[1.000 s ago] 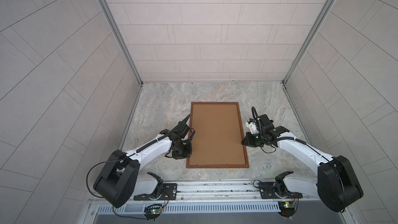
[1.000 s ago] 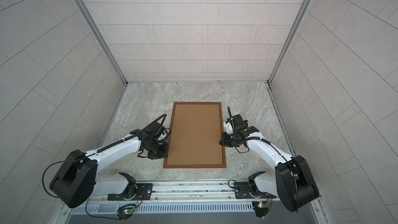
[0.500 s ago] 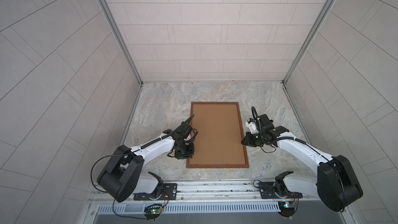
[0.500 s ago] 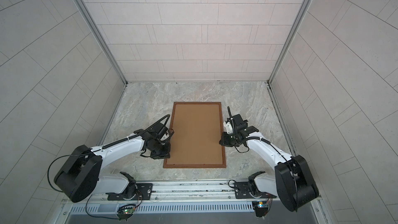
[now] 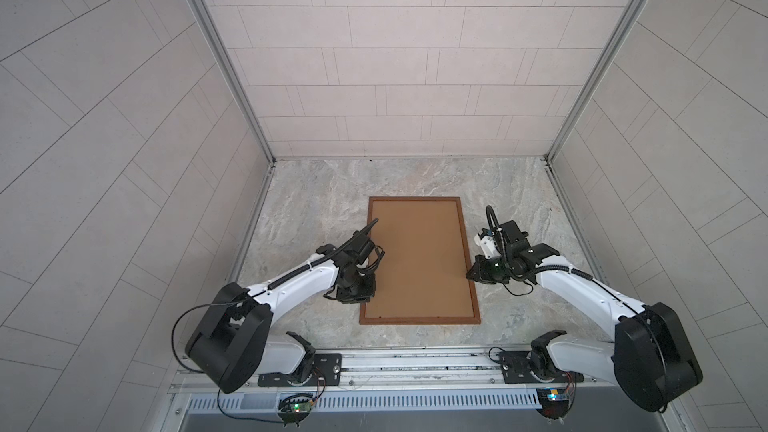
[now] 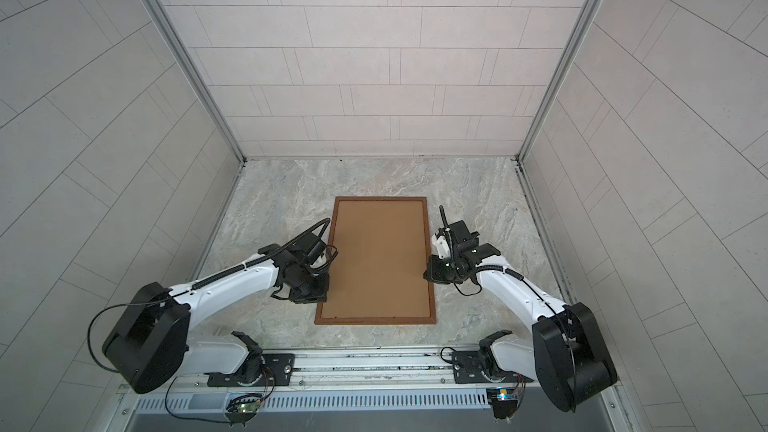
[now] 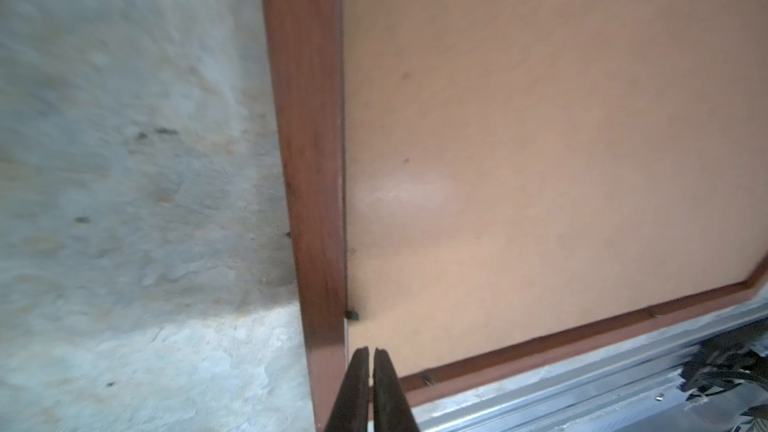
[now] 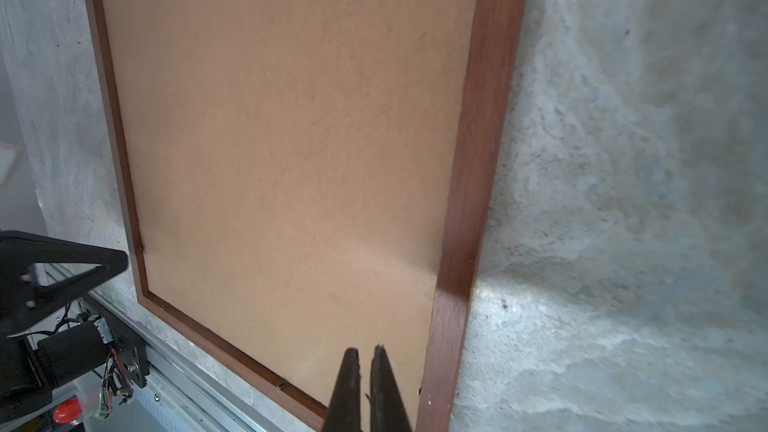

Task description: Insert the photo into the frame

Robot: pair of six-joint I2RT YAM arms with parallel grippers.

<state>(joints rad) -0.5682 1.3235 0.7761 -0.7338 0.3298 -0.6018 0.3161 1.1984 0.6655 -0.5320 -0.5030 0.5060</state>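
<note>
Left gripper (image 7: 371, 352): fingers almost together, holding nothing, tips by the frame's left rail toward its near end.
Frame (image 5: 419, 320): flat on the table (image 5: 316, 209), mid-table, brown board (image 5: 417, 259) filling it.
Right gripper (image 8: 365, 350): closed, empty, tips over the board just inside the right rail.

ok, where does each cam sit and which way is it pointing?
Top views: stereo head high over the robot's side, looking down on table, frame, whole left arm, right arm.
Left wrist: on left arm, looks past shut left hand at frame edge, backing board.
Right wrist: on right arm, looks past shut right hand across board; left arm shows.
Shared: both wrist views see board and frame's robot-side edge.
</note>
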